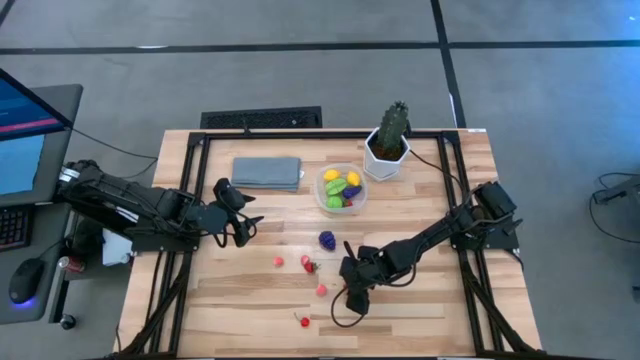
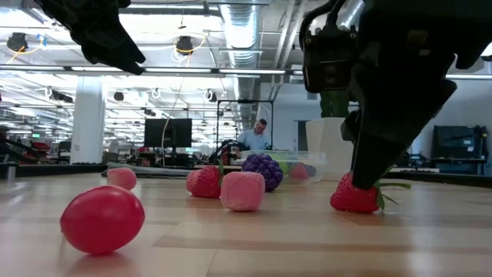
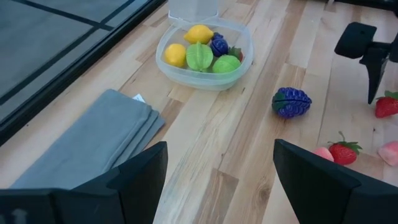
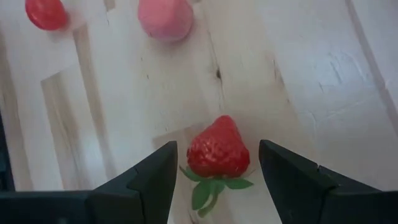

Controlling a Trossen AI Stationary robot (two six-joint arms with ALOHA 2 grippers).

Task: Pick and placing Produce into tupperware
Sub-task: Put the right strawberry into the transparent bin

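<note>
The tupperware (image 1: 341, 189) is a round clear container on the table beside the white cactus pot; in the left wrist view the tupperware (image 3: 202, 53) holds yellow, green, purple and red produce. Loose on the wood lie purple grapes (image 1: 327, 239), two strawberries (image 1: 307, 263), two pink pieces and a red one (image 1: 303, 320). My right gripper (image 1: 352, 300) points down near the table's near edge, open, its fingers on either side of a lying strawberry (image 4: 217, 149) without touching it. My left gripper (image 1: 243, 222) hovers open, left of the produce.
A folded grey-blue cloth (image 1: 267, 172) lies left of the tupperware. The potted cactus (image 1: 388, 142) stands at the far edge. A pink piece (image 4: 165, 17) and the red piece (image 4: 45, 12) lie left of the right gripper. A person sits in the room behind the table.
</note>
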